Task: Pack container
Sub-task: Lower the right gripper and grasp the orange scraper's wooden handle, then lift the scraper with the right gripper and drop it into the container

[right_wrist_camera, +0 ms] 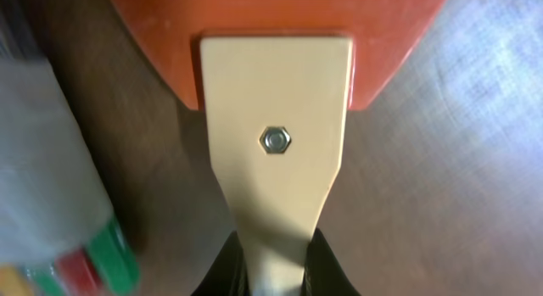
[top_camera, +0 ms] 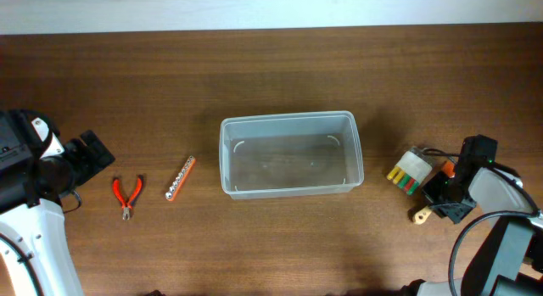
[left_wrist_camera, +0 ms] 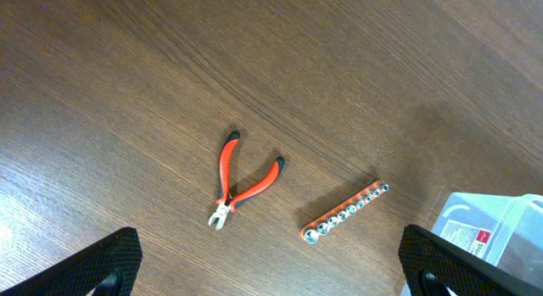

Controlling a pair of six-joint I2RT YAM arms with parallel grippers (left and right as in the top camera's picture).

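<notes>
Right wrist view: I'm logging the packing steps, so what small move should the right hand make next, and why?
Probably lift straight up. The right hand appears closed on the narrow end of the tan-handled tool, the container is empty, and a white block with coloured pieces lies close beside, so sliding sideways might knock it.
</notes>
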